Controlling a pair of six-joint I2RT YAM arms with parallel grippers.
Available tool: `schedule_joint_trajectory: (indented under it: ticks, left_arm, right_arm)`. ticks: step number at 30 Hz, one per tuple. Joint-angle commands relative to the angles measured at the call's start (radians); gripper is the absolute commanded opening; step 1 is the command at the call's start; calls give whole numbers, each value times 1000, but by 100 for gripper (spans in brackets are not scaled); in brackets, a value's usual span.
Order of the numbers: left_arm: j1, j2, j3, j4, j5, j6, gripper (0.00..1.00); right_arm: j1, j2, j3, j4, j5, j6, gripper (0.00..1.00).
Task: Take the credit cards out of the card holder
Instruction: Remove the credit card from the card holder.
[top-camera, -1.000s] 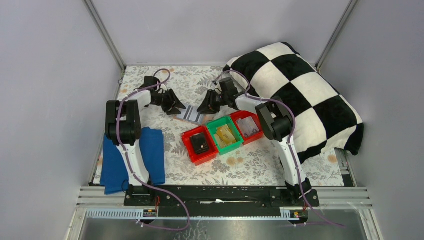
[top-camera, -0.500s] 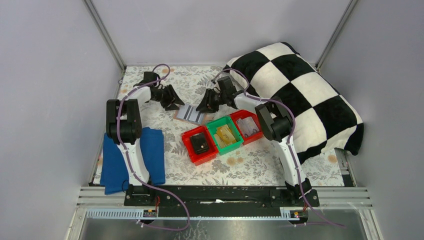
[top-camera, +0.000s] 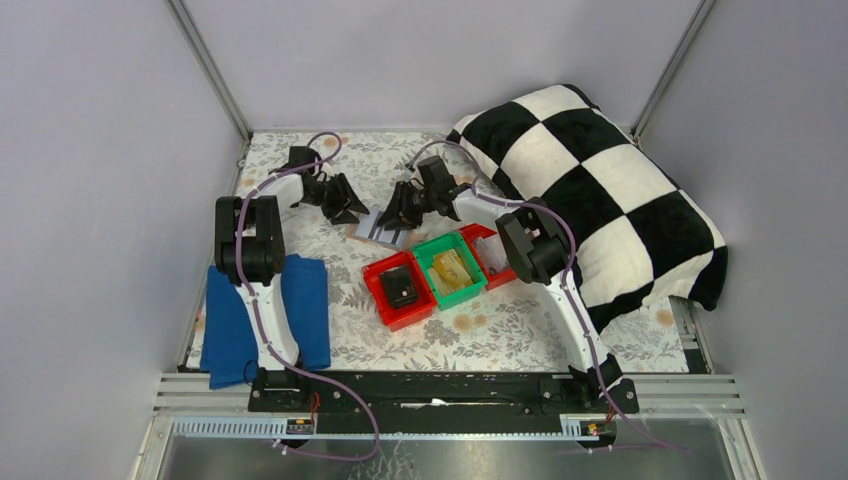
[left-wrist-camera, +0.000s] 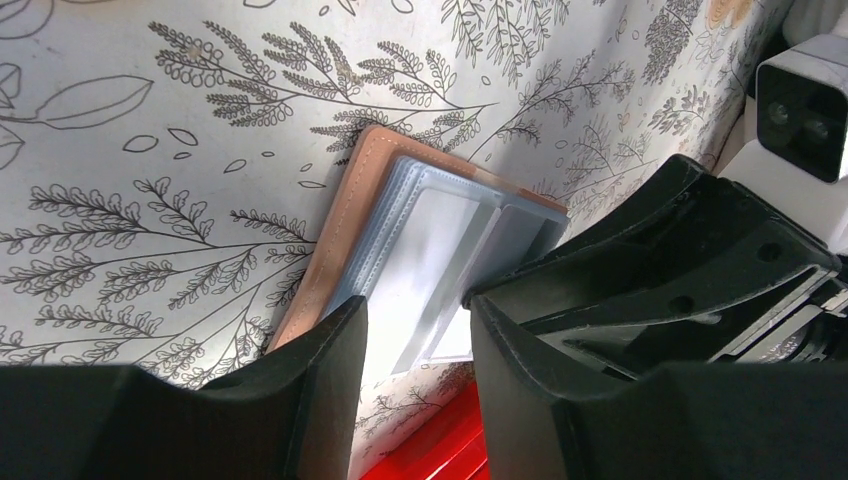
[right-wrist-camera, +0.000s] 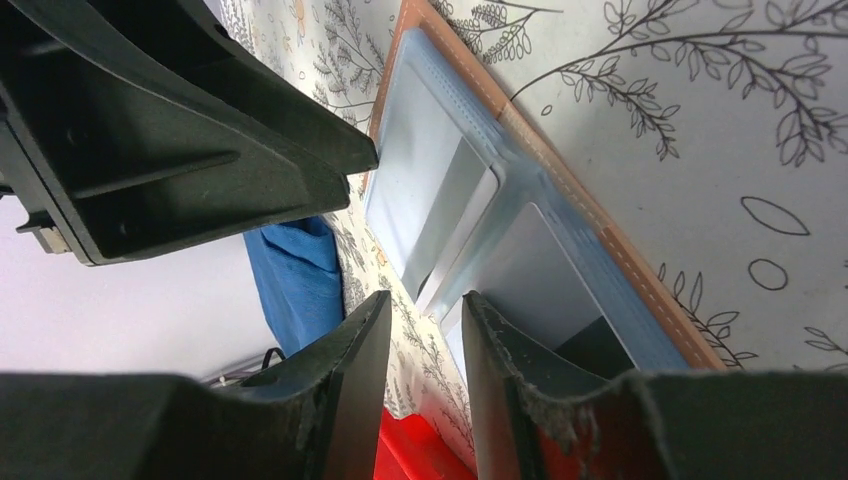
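**Both grippers crowd the open card holder, nothing gripped**

In the top view the card holder (top-camera: 374, 229) lies open and flat on the floral tablecloth (top-camera: 300, 165), just above centre of the frame and just up-left of the red bin (top-camera: 378, 300). The left gripper (top-camera: 347, 208) hangs at its upper left edge and the right gripper (top-camera: 392, 217) over its right end.

In the left wrist view the holder (left-wrist-camera: 345, 225) fills the middle. Its clear sleeves show through the narrow gap between the left gripper (left-wrist-camera: 415, 322) fingers, which stand part-way apart with nothing between them. The credit cards (left-wrist-camera: 440, 215) sit in the sleeves.

In the right wrist view the right gripper (right-wrist-camera: 422, 300) is likewise part-way apart and empty, with the fingertips at the holder's (right-wrist-camera: 600, 240) lower middle. Contact with it cannot be told. A pale card (right-wrist-camera: 425, 180) lies in the sleeve just above.

Since a second ago the right gripper has slid left and now covers the holder's right end. The left gripper sits almost where it was, and the holder has not moved.
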Motion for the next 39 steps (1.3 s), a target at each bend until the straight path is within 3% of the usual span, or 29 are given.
schedule_joint_trajectory:
  ticks: [1,14,27,39]
  left_arm:
    - [-9,8,-24,30,10,12,47]
    - [-59,-3,-47,39,23,-1,47]
    - [-74,-17,-77,53,41,-24,47]
    - [-87,-45,-101,53,27,-16,46]
  right_arm:
    - [0,3,25,-25,26,-8,40]
    - [-3,15,7,-7,44,17,35]
    - [-52,-91,-211,164,106,141,32]
    - [-62,-174,-280,176,127,126,28]
